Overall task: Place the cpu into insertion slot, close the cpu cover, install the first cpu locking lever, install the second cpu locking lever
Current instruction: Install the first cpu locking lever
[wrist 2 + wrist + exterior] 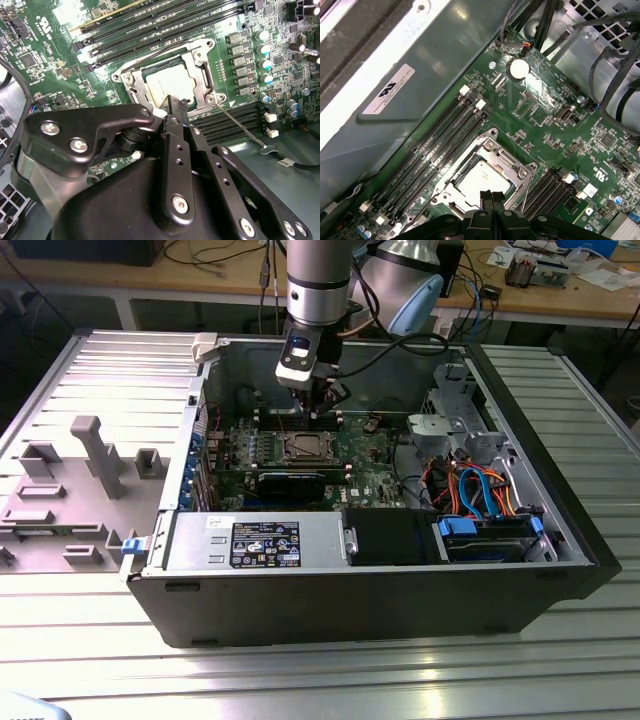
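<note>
In the exterior view, an open computer case (pixel 400 590) lies on its side on a slatted metal table (pixel 100 660). The arm (pixel 318 280) reaches straight down into it. The hand (pixel 322 405) hangs just above the board, near the socket's far edge. The cpu (pixel 304 448) sits in the socket, flat, metal top up. It is square, so it has no long axis, and its edges run parallel to the board's edges. A long black graphics card (pixel 290 480) lies just beside the socket on the near side.

In the second wrist view, the hand (pixel 175 102) is clenched, fingertips together with nothing visible between them, poised over the socket's edge. The cpu cover (pixel 197 65) lies flat over the cpu (pixel 167 85), whose grey top shows through the square window. A thin wire lever (pixel 240 129) runs slantwise away from one socket corner, across the memory slots (pixel 235 120).

In the first wrist view, the clenched hand (pixel 492 196) hovers at the edge of the cpu (pixel 482 179). The cpu cover (pixel 520 172) frames the cpu on all sides, beside more memory slots (pixel 440 145).
</note>
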Controlling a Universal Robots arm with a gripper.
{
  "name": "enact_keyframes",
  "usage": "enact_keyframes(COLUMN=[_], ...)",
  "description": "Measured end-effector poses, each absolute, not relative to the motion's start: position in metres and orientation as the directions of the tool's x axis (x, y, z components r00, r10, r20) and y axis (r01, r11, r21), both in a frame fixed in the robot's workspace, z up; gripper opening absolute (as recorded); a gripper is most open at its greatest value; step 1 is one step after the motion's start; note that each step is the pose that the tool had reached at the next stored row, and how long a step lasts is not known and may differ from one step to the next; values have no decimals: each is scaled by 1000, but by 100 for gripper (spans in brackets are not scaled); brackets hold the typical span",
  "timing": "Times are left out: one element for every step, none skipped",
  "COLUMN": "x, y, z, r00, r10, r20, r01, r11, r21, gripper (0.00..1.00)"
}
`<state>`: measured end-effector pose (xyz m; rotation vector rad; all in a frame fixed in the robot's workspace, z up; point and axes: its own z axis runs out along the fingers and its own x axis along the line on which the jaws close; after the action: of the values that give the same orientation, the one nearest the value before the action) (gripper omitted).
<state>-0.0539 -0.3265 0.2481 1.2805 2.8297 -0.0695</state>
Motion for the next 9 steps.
enact_keyframes(x=[-54, -54, -54, -54, -54, -54, -54, -54, -54], y=[-327, -327, -327, -327, -327, -327, -327, -327, -327], z=[248, 248, 248, 248, 248, 248, 248, 248, 248], r00=[-661, -663, -665, -666, -667, -669, -670, -672, -673], r10=[748, 747, 745, 745, 743, 742, 741, 739, 738], r20=[-50, -50, -50, -50, -50, -50, -50, -50, -50], r01=[750, 748, 747, 746, 745, 743, 743, 741, 740], r11=[661, 663, 664, 665, 667, 668, 669, 671, 672], r21=[-26, -26, -26, -26, -26, -26, -26, -26, -26], gripper=[11, 11, 11, 11, 11, 11, 11, 11, 11])
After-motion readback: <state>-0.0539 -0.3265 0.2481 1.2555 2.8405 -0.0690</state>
